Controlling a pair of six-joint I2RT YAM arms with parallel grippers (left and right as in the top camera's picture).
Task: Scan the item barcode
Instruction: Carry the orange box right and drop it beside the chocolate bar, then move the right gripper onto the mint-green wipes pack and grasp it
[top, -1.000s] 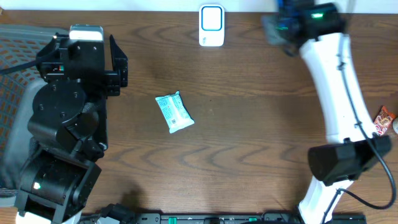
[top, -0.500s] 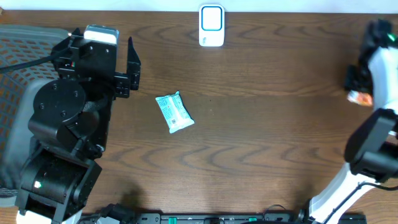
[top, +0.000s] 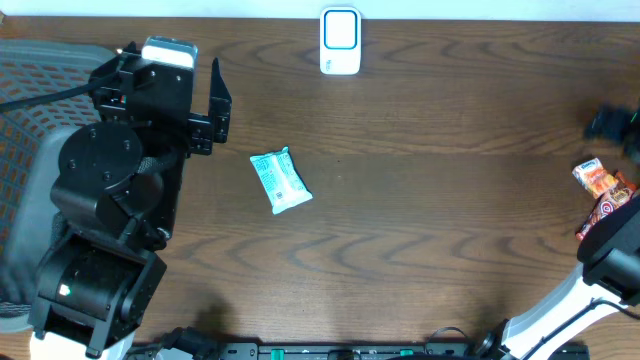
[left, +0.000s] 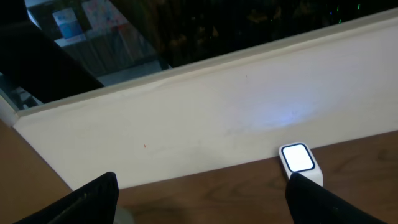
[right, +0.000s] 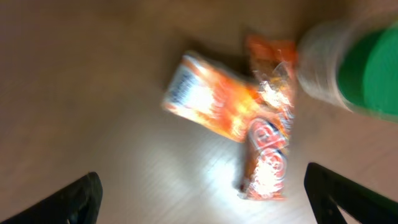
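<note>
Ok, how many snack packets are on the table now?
3: the teal packet mid-table; an orange packet and a red-orange wrapper together at the right edge. Blur there could hide another.

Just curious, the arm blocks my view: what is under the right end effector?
An orange packet lies on the table, a red wrapper against it, a green-topped object beside them. The picture is blurred; whatever the object covers is hidden.

Left pincer (left: 198, 200): jaws wide apart, facing forward, near level. Right pincer (right: 202, 198): jaws wide apart, facing straight down.
</note>
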